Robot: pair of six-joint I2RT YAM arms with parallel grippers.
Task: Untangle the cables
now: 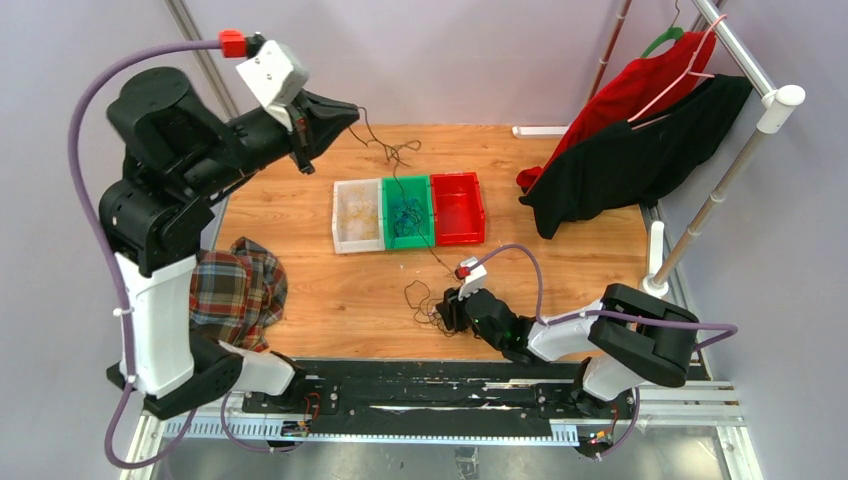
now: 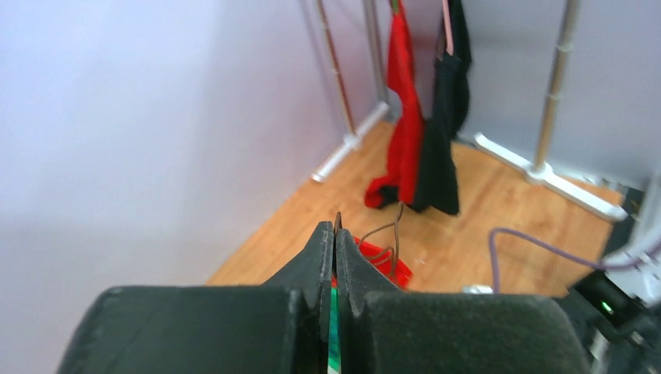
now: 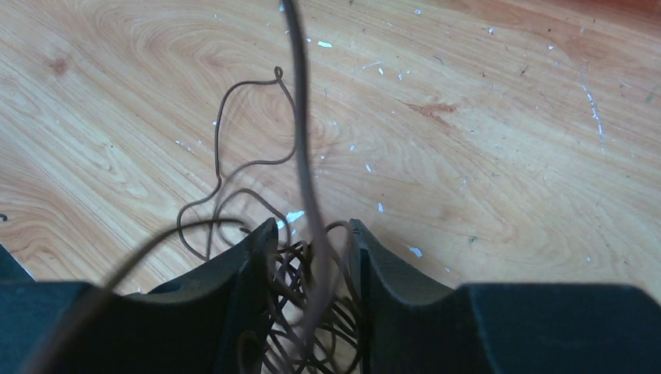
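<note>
Found the left gripper (image 1: pixel 353 111) raised high over the far left of the table (image 1: pixel 560 270), clenched on one thin dark strand of the cables (image 1: pixel 398 150). Confirmed in the left wrist view: fingers (image 2: pixel 316 257) pressed flat together, strand poking out at the tips. Traced that strand down through a loose knot hanging in the air, across the green bin (image 1: pixel 408 178), to a dark coil lying on the wood near the front edge.

Found the right gripper (image 1: pixel 446 306) low on the table, partly open around that coil. Noted in the right wrist view the fingers (image 3: pixel 249 273) on either side of the bundle, the gap between them packed with loops, and one strand rising out of it. Noted also more wire lying in the green bin and pale wire in the white bin (image 1: pixel 337 215) beside it.

Judged the step in hand as pulling apart, with one end lifted and the bulk down on the table. Judged the task well short of done, given the tangled knot and coil.

Recommend for the next move: hold the coil down, draw the raised end further up and away slowly, and watch for the knot tightening instead of opening
</note>
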